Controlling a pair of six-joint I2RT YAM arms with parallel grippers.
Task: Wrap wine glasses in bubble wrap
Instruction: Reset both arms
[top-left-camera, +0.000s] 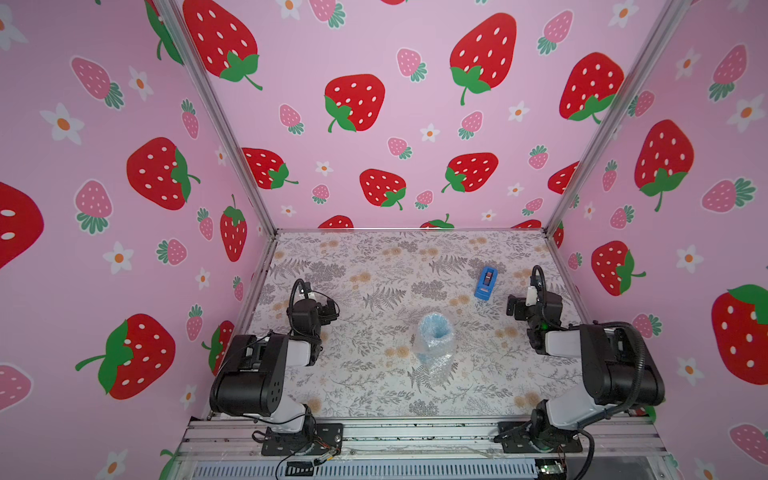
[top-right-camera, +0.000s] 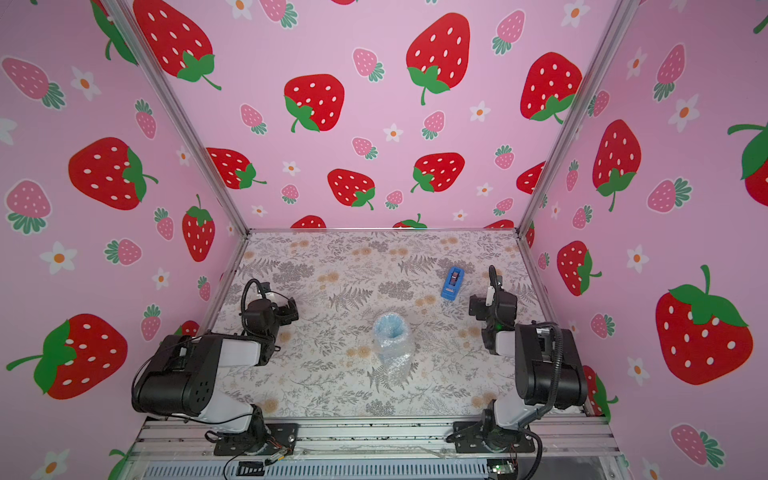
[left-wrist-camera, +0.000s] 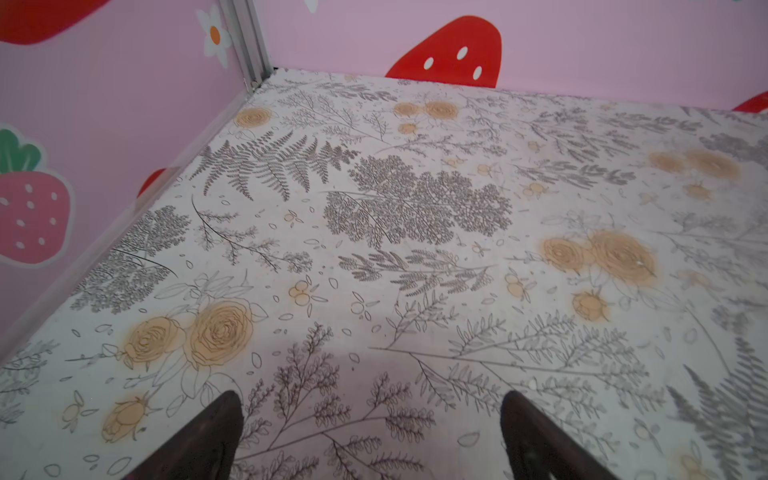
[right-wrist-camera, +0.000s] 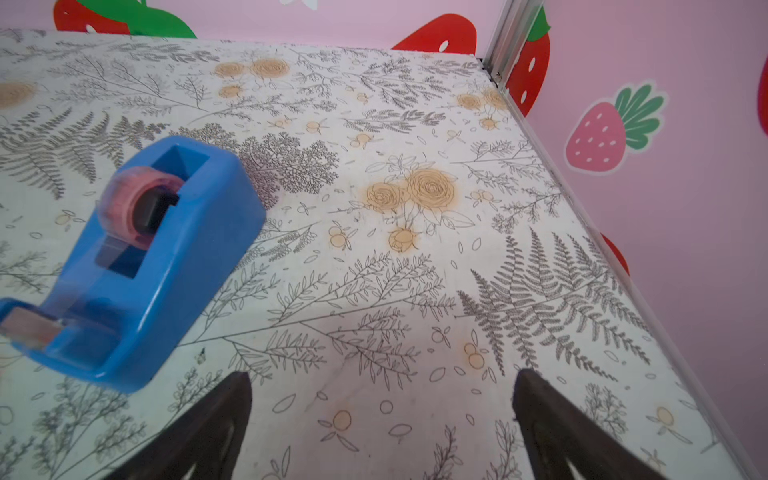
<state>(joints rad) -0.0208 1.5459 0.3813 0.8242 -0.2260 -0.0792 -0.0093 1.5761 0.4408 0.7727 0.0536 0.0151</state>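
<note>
Top views both show wrapped goblet well inside table edges

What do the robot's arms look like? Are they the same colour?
Both the left arm and right arm are chunky black blocks joined by white rounded links, with black cables looping over them. The jaws are dark, pointed wedges.

We see a pale-blue plastic goblet, clear shiny bubbled wrap, a darker blue boxy tape dispenser and a white tabletop printed with grey ferns and tan roses.
</note>
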